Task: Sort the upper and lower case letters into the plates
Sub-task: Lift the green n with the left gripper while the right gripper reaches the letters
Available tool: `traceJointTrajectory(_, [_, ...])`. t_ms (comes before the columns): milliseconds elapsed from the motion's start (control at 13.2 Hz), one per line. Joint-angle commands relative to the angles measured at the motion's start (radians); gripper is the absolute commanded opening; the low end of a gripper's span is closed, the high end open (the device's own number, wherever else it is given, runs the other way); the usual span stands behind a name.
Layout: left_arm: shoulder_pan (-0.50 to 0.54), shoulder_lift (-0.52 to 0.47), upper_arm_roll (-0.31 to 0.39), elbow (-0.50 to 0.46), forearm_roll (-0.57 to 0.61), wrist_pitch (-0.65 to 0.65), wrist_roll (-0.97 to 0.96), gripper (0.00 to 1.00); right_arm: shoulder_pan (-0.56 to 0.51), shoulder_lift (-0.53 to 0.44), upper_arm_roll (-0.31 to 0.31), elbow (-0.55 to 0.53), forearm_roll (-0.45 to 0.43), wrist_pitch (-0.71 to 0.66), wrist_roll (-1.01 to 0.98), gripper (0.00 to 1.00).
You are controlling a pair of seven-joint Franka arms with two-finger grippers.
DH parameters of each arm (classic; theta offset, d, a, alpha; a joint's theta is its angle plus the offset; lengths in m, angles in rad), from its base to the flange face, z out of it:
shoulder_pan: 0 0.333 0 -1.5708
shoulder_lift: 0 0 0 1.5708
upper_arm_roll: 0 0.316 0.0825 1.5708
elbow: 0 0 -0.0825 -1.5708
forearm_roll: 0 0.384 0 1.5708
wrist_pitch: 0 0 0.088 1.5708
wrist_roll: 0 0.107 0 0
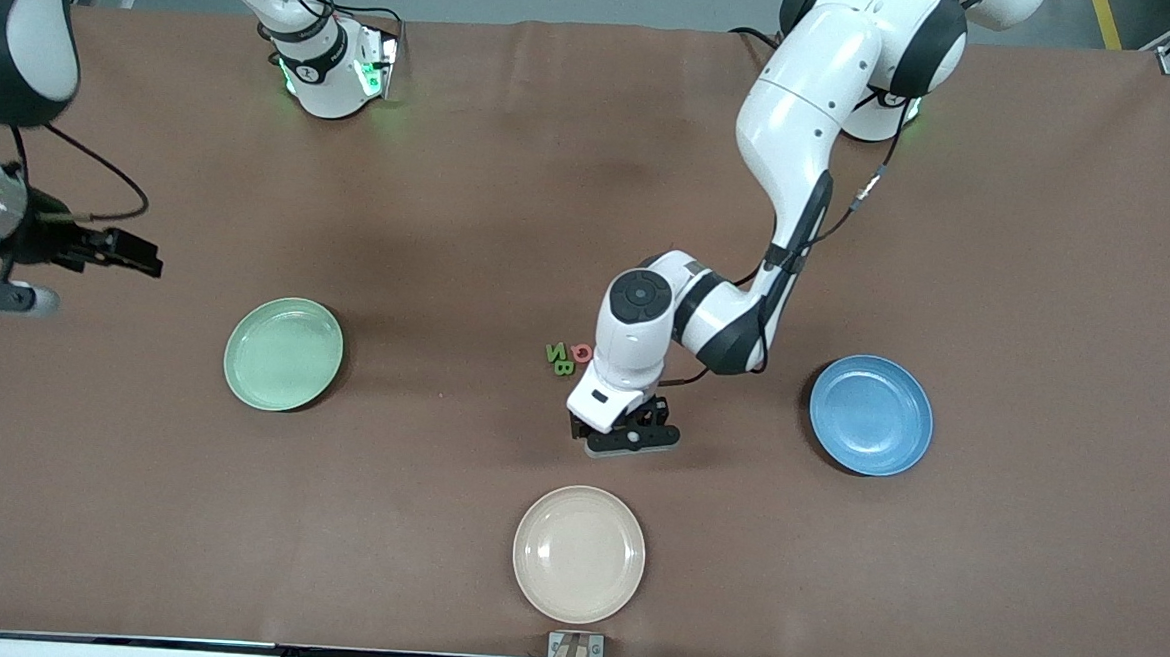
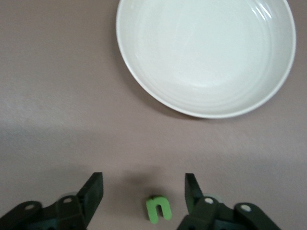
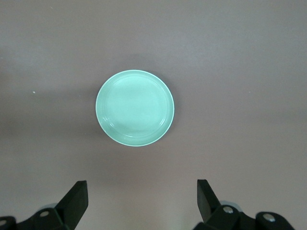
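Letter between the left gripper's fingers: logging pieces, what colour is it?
Light green; the letter shows best in the left wrist view, between the open left gripper.

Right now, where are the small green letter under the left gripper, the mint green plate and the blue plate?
green letter (image 2: 158, 210), left wrist view, middle of the piece.
mint green plate (image 1: 283, 354), front view, bare centre.
blue plate (image 1: 871, 415), front view, bare centre.
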Motion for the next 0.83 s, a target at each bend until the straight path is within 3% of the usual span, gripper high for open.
traceJointTrajectory(0, [-0.032,0.030,0.026,0.032,0.010,0.019,-0.017,0.68,0.026,0.029,0.005,0.017,0.009,-0.015,0.047,1.00])
traceJointTrajectory(226, [-0.078,0.062,0.073,0.028,0.014,0.053,-0.017,0.65,0.156,0.045,0.006,-0.031,0.044,0.060,0.340,1.00])
traceJointTrajectory(528, [-0.087,0.069,0.073,0.018,0.014,0.053,-0.043,0.63,0.332,0.078,0.006,-0.152,0.089,0.299,0.616,1.00])
traceJointTrajectory(755, [-0.096,0.067,0.070,0.005,0.013,0.046,-0.062,0.59,0.396,0.132,0.006,-0.152,0.150,0.387,0.674,1.00])
